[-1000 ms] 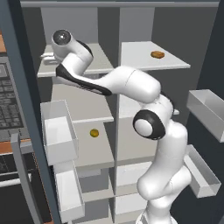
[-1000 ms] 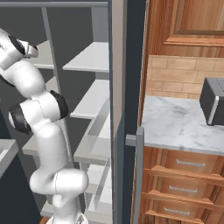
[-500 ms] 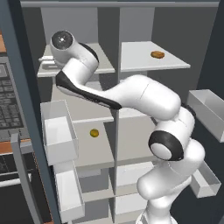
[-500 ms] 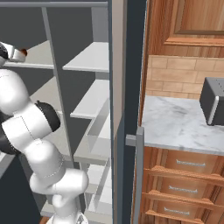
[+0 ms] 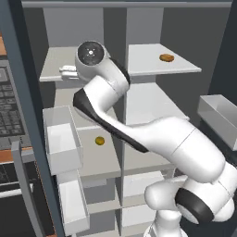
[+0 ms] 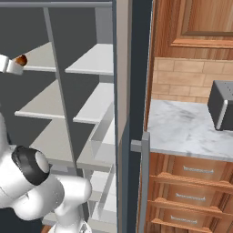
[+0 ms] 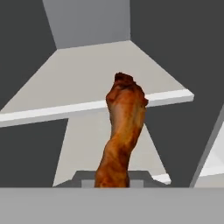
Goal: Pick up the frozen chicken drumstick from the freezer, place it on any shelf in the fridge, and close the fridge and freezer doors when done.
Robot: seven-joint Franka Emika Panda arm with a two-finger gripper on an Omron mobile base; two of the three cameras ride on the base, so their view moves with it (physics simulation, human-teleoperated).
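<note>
The reddish-brown frozen chicken drumstick stands up between my fingers, thick end away from the hand, and my gripper is shut on its thin end. It hangs above the freezer's top shelf. In the left base view the gripper sits at the front of that shelf in the freezer half. From the right base view the drumstick pokes out of the gripper. The fridge's uppermost shelf lies to the right, behind the arm.
A tan-orange oval food item lies on the fridge's top shelf. A small yellow ball rests on a lower freezer shelf. The freezer door stands open with clear bins. The fridge door bin juts in at right. A marble counter is beyond.
The arm's elbow has swung far right and toward the camera. The hand has shifted slightly right and lower at the freezer's top shelf, with the drumstick still in it.
</note>
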